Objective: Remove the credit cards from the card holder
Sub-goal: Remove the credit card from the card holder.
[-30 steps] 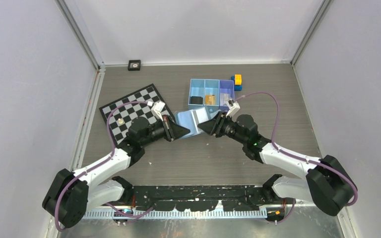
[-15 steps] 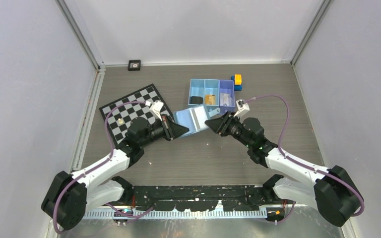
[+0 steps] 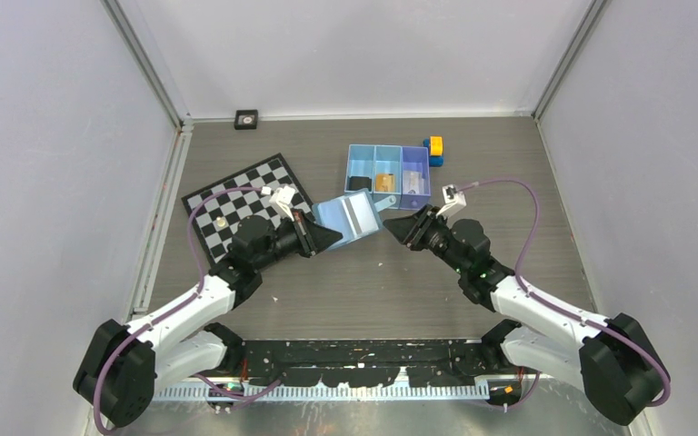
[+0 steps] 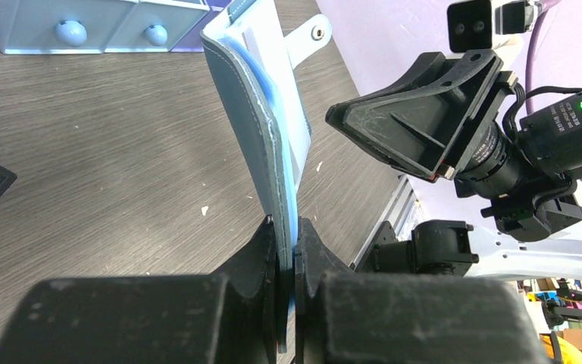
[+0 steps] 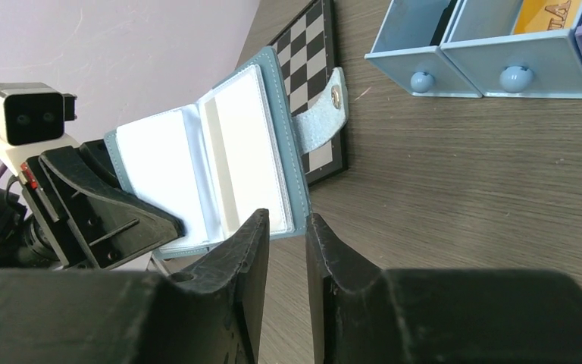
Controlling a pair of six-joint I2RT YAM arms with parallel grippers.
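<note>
My left gripper (image 3: 327, 238) is shut on one edge of the blue card holder (image 3: 350, 218) and holds it open above the table. In the left wrist view the holder (image 4: 261, 129) stands edge-on from my closed fingers (image 4: 286, 227). In the right wrist view its pale whitish pockets (image 5: 220, 152) and snap strap (image 5: 320, 121) face the camera. I cannot tell if a card sits inside. My right gripper (image 3: 395, 227) is slightly open and empty, just right of the holder, not touching it (image 5: 286, 220). A tan-brown card (image 3: 384, 182) lies in the tray's middle compartment.
The three-compartment blue tray (image 3: 374, 146) stands behind the holder, with a dark item on its left and a pale item on its right. Yellow-and-blue toy blocks (image 3: 434, 150) sit at its right. A chessboard (image 3: 236, 195) lies at the left. A small black object (image 3: 246, 118) sits by the back wall.
My right gripper has drawn back to the right, away from the holder. My left gripper still grips the holder, which stays at about the same height.
</note>
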